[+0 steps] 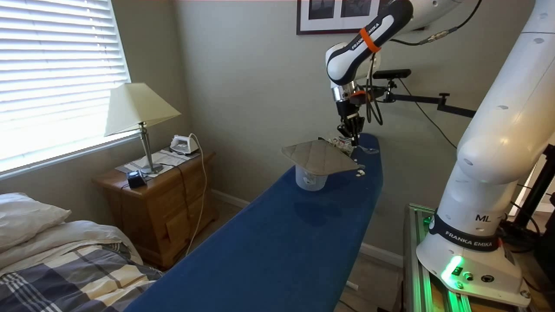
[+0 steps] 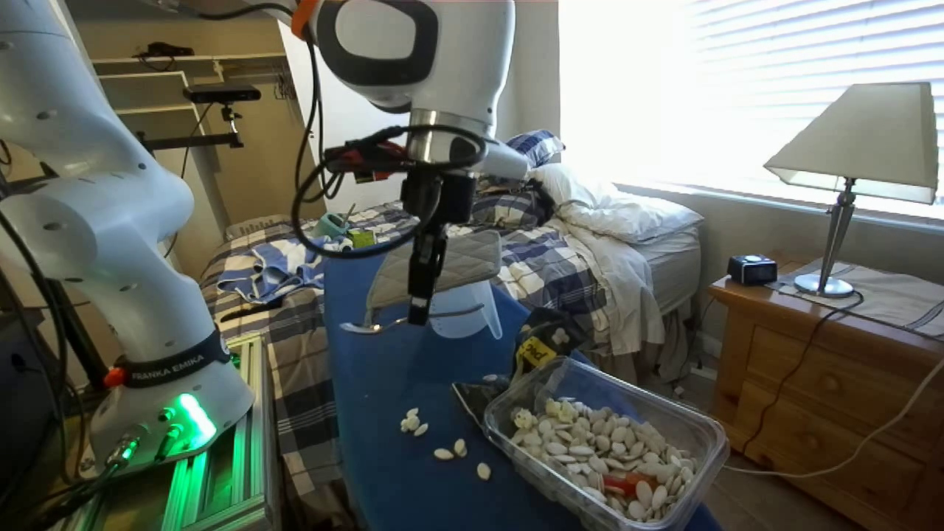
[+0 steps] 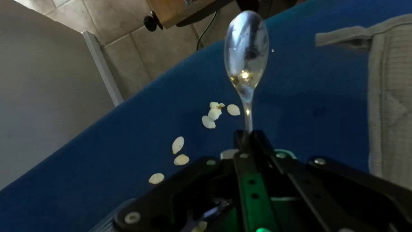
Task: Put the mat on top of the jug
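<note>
I recorded my tool, one black two-fingered gripper, clamped on the handle of one shiny metal spoon, both fingers together on it and the spoon's bowl projecting past the tips. One mat, a flat beige-tan quilted fabric square with rounded corners, lay on top of one jug, a small translucent whitish plastic container; the mat sat at a slant and overhung the rim. The jug stood upright on one long blue cloth-covered board. In the wrist view the spoon's bowl was apart from the mat's edge, which showed one fabric tab. There I counted five loose, flat, pale seeds and one white popcorn-like piece on the board; two seeds lay just beside that piece, three further off. In an exterior view I noted one clear rectangular plastic tub, holding pale seeds too many to count, at least two popcorn-like pieces, and one red-orange item that I could not identify. One black bag with a yellow label lay just beside the tub. In both exterior views one brown wooden nightstand carried one metal lamp with a tapered cream shade and one small black box-shaped device; an exterior view also showed one white iron on it.
</note>
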Robot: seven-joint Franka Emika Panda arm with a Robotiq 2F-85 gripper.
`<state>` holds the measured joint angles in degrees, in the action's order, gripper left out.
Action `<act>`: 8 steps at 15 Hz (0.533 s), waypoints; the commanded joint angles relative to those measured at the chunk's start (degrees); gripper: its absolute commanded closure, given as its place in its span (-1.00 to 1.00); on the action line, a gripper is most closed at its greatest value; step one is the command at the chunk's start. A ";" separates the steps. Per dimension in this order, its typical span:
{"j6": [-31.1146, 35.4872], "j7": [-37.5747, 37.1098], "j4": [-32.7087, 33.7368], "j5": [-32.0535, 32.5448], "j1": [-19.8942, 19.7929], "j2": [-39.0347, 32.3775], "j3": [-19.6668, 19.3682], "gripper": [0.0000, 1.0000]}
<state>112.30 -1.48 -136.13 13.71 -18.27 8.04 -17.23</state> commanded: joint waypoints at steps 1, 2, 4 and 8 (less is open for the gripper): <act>-3.30 -1.88 -0.05 1.61 1.23 5.96 2.32 0.96; -3.30 -1.71 0.08 0.83 1.62 6.88 2.90 0.96; -2.00 -0.87 -0.01 -2.10 2.95 8.30 3.86 0.96; 0.21 -1.10 0.32 -6.45 5.77 8.38 5.71 0.96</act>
<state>111.08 -2.24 -136.01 10.43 -14.15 15.92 -12.42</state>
